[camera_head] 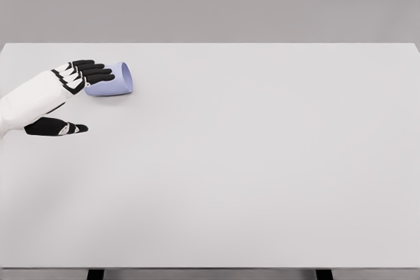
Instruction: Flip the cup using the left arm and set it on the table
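Reaching for cup (113, 80), left hand (69, 93) at far left of table (262, 162). Cup lilac, lying on its side near the table's back-left area, one end facing right and slightly toward the camera; cannot tell whether that end is the mouth or the base. Hand spread: four black fingers (95, 70) extended over the cup's top and left portion, apparently touching or just above the wall; thumb (59, 127) splayed well apart, low and nearer the camera, not on the cup. No closed grasp yet, judged from the wide gap between thumb and fingers. Right arm not visible.

Step in hand, as judged: closing on the cup before the flip.

Notes for doing it well:
- Bring thumb up against the near side of the wall, opposite the fingers, before any lift; otherwise likely to roll away to the right or toward the back edge.
- Close gently; curved wall, smooth surface, slip probable if pinched at the rim only.
- Grip around mid-body, leaving wrist rotation free.
- Lift clear of the table first, then rotate.
- Set down flat, release only once the end sits fully on the surface.
- Plenty of bare table to the right for placement.
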